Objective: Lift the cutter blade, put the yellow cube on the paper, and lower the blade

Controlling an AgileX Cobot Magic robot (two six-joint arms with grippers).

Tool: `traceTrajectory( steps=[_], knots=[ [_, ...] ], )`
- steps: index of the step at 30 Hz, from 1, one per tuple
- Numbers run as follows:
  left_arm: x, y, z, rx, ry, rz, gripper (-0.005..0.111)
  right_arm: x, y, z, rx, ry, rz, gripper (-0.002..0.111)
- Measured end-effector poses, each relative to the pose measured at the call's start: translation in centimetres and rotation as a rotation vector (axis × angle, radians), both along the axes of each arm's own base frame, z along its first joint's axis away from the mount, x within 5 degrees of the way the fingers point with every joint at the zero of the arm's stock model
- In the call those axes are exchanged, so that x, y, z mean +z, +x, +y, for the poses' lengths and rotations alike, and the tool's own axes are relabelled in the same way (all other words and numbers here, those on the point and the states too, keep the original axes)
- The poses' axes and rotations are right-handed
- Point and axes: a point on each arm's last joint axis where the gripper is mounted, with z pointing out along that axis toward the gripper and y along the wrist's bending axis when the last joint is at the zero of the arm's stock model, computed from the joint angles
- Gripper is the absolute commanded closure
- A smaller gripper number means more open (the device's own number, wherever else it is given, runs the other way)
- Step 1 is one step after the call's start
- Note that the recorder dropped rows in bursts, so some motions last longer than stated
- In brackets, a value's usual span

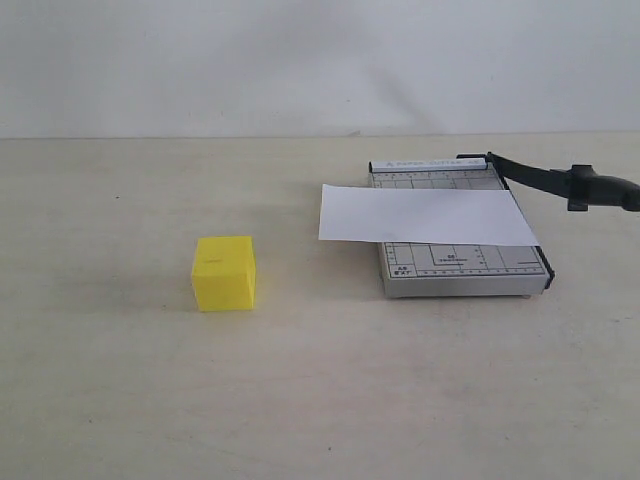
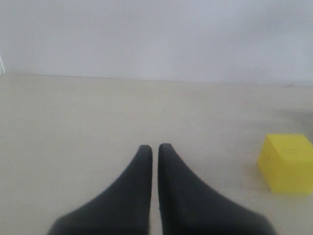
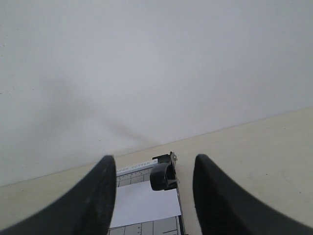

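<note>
Pale beige table (image 1: pixel 120 380), white wall behind. Your bright yellow matte cube (image 1: pixel 224 272) sat on the bare table left of centre, well apart from the small grey gridded cutter base (image 1: pixel 470 262), which lay toward the table's right side. The plain white paper sheet (image 1: pixel 425 215) lay across that base, its left end overhanging the base's left edge. The long black cutter blade (image 1: pixel 540 178) stood lifted off the base from its hinge at the far right corner, with its thick handle out past the right edge. Your left gripper (image 2: pixel 155 147) was pinched nearly closed on nothing, well above the table, the cube off to one side. Your right gripper (image 3: pixel 154 157) was about half open and empty, the blade's handle end ahead between its fingers, not touched.
</note>
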Motion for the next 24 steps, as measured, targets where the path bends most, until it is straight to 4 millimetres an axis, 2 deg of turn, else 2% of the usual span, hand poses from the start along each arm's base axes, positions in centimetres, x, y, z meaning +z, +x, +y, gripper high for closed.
traceTrajectory(
  steps=[12,17,21,24],
  knots=[
    [3.8,-0.2,0.5,0.039,-0.300,-0.404,0.102,0.0,0.0,0.0,0.000,0.000,0.000,0.061],
    [4.6,-0.4,0.6,0.031,-0.416,-0.488,0.102,0.0,0.0,0.0,0.000,0.000,0.000,0.061],
    [4.7,-0.4,0.6,0.018,-0.516,-0.486,0.102,0.0,0.0,0.0,-0.001,0.000,0.000,0.061],
    [4.8,-0.5,0.3,-0.027,-0.521,-0.480,0.102,0.0,0.0,0.0,-0.001,0.000,0.000,0.061]
  ],
)
